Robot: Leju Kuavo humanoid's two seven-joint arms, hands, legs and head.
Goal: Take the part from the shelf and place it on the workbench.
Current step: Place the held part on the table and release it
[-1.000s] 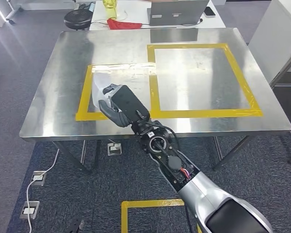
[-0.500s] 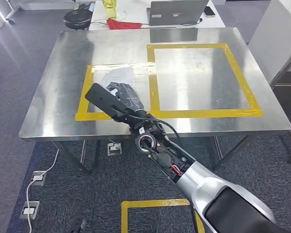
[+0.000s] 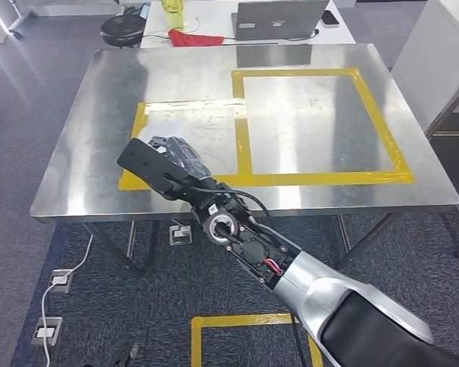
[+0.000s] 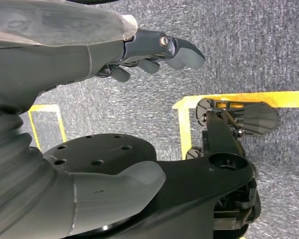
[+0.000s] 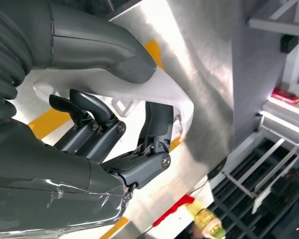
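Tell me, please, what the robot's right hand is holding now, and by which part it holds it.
The right hand holds the white plastic part across its body: thumb on one face, fingers on the other. The left hand holds nothing.

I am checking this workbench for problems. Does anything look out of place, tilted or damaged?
Nothing stands out. The right hand holds the white part over the left yellow square on the workbench. No damage or spill shows.
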